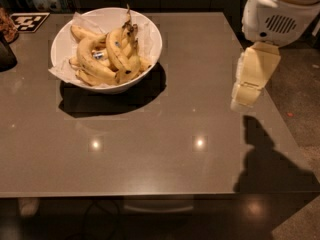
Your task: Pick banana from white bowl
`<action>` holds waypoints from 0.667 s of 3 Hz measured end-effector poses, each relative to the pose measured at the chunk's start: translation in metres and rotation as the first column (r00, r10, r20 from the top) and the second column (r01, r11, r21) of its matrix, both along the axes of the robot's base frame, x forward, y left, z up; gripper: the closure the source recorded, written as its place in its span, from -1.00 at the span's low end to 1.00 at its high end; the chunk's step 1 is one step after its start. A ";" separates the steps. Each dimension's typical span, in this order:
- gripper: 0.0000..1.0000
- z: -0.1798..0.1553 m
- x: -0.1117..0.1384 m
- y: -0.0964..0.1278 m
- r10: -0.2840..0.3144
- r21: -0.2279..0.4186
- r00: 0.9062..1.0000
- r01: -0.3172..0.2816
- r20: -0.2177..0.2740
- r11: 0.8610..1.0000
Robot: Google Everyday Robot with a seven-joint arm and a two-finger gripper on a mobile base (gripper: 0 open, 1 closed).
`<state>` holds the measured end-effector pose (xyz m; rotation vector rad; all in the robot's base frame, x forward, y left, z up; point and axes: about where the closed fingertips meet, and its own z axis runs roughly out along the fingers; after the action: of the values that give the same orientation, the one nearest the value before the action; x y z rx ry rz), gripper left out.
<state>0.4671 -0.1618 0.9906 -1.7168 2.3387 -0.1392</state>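
Observation:
The white bowl stands on the back left part of the grey table, with crinkled white paper at its rim. Several yellow bananas lie piled in it, some with dark spots and stems pointing up. My gripper hangs at the end of the cream-coloured arm at the right, over the table's right edge. It is well to the right of the bowl and a little nearer the front. It holds nothing that I can see.
The arm's white body fills the top right corner. A black-and-white marker tag lies at the back left corner. A dark object and a brown one sit at the left edge. The arm's shadow falls on the front right.

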 end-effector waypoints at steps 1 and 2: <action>-1.00 -0.006 0.006 0.043 0.071 0.020 0.996 -0.070 -0.051 0.997; -1.00 -0.003 0.012 0.048 0.069 0.030 0.997 -0.069 -0.017 0.997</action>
<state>0.4786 -0.1143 0.9874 -1.7891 2.2790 -0.0775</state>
